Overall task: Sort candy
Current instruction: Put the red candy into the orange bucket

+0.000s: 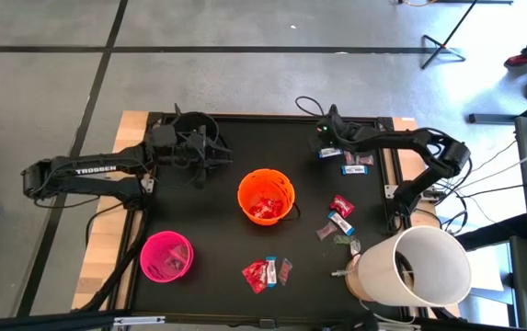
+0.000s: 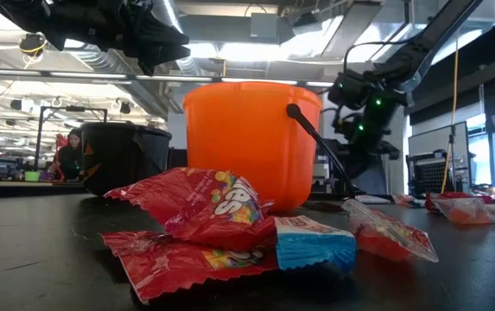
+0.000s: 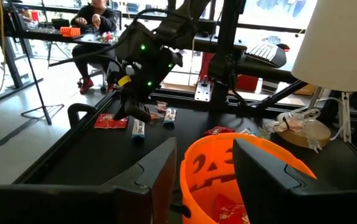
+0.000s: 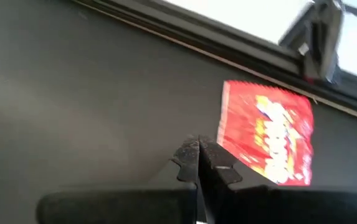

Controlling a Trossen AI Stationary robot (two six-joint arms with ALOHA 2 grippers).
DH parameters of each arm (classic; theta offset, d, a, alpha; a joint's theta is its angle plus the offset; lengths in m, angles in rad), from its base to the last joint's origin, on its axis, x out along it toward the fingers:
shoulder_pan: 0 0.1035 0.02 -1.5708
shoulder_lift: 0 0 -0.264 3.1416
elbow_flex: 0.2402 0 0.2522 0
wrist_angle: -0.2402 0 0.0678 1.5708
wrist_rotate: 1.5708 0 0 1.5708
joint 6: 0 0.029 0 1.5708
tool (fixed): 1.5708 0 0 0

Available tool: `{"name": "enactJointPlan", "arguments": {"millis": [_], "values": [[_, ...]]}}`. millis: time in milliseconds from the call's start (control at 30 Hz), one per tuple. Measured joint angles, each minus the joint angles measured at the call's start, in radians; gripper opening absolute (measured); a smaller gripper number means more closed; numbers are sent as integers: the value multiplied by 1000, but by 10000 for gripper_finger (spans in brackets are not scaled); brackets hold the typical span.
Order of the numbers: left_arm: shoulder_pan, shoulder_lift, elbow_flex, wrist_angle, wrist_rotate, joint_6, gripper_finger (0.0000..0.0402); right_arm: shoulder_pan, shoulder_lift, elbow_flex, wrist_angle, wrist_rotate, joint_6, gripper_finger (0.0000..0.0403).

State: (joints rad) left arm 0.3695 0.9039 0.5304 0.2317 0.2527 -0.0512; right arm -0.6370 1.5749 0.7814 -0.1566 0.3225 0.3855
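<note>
Wrapped candy lies in groups on the black mat: red packets and a blue-and-white bar near the front edge (image 1: 265,273) (image 2: 204,203), several pieces right of the orange bucket (image 1: 339,221), and more at the far right (image 1: 350,164). Red packets lie inside the orange bucket (image 1: 265,210). My right gripper (image 1: 326,140) (image 4: 198,155) is shut, low over the mat beside a red packet (image 4: 268,130), and holds nothing. My left gripper (image 1: 200,154) (image 3: 206,174) is open, up in the air over the black bucket (image 2: 126,155), facing the orange bucket (image 3: 240,180).
A pink bucket (image 1: 166,256) stands at the near left, with candy inside. A lamp with a big white shade stands at the near right corner. A raised frame runs along the mat's far edge (image 4: 166,43). A person sits beyond the table (image 3: 97,15).
</note>
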Motion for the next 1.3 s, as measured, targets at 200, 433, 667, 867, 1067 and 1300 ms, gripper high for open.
{"name": "enactJointPlan", "arguments": {"millis": [200, 433, 667, 867, 1067, 1300], "values": [[0, 0, 0, -16, 0, -2, 149, -10, 0, 11, -19, 50, -24, 16], [0, 0, 0, -15, -10, -1, 149, -71, 11, 11, -39, -28, -25, 84], [0, 0, 0, -15, -26, 0, 149, -97, 33, 10, -57, -18, -27, 164], [0, 0, 0, -14, -27, 1, 149, -112, 96, 10, -58, -30, 0, 220], [-1, 0, 0, -15, -27, -21, 149, -122, 144, 15, -62, -27, 25, 240], [-25, 0, 0, -17, -28, -21, 149, -122, 141, 14, -75, -43, 25, 179]]}}
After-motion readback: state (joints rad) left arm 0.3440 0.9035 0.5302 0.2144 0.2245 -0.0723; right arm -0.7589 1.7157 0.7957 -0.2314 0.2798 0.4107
